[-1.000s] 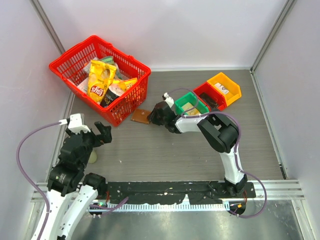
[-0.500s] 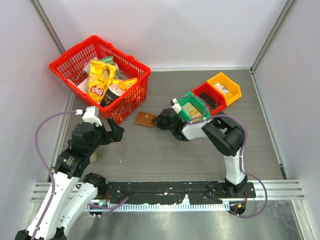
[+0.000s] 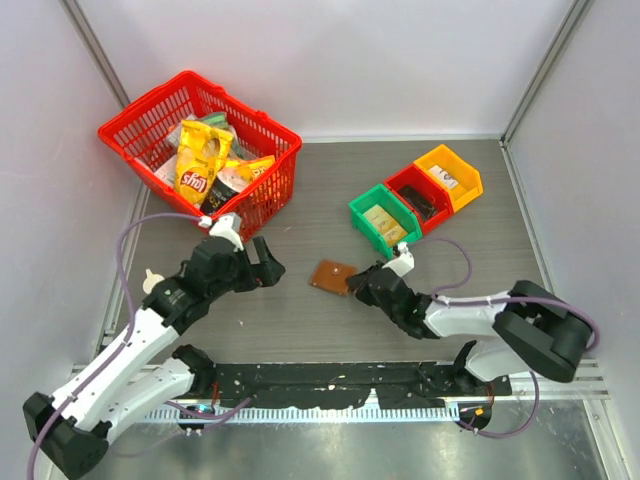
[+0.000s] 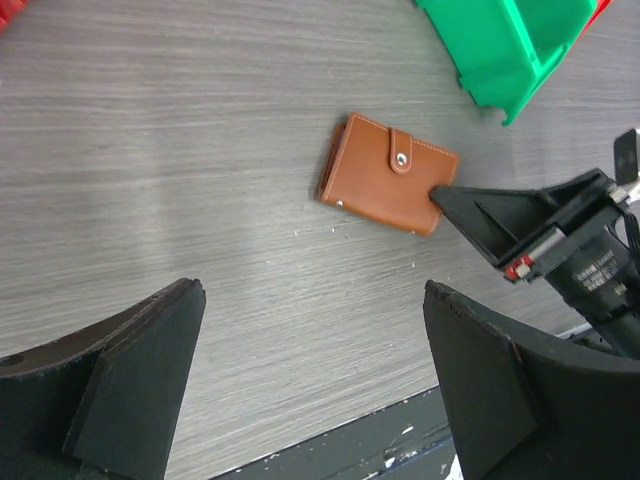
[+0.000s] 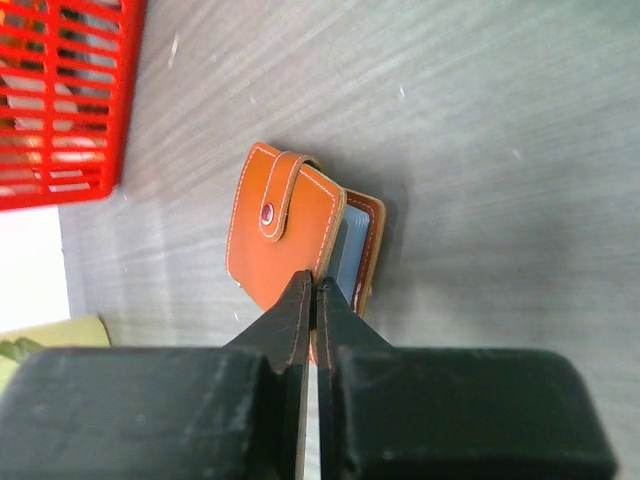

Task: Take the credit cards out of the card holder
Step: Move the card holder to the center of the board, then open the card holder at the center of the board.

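The brown leather card holder (image 3: 332, 276) lies on the table in the middle, snap tab up. It also shows in the left wrist view (image 4: 385, 187) and the right wrist view (image 5: 280, 225). My right gripper (image 3: 358, 287) (image 5: 315, 282) is shut on the near edge of its top panel, which is lifted slightly so the pale blue-grey inner face (image 5: 350, 250) shows. No credit cards show in the holder. My left gripper (image 3: 268, 262) (image 4: 312, 290) is open and empty, just left of the holder.
A red basket (image 3: 255, 205) with yellow snack bags stands at the back left. Green (image 3: 362, 215), red (image 3: 408, 183) and orange (image 3: 465, 170) bins stand at the back right; tan flat items lie in the green one. The dark base rail (image 3: 330, 380) runs along the near edge.
My right gripper has pulled the card holder from beside the basket toward the near middle of the table. My left arm has swung right, toward the holder.
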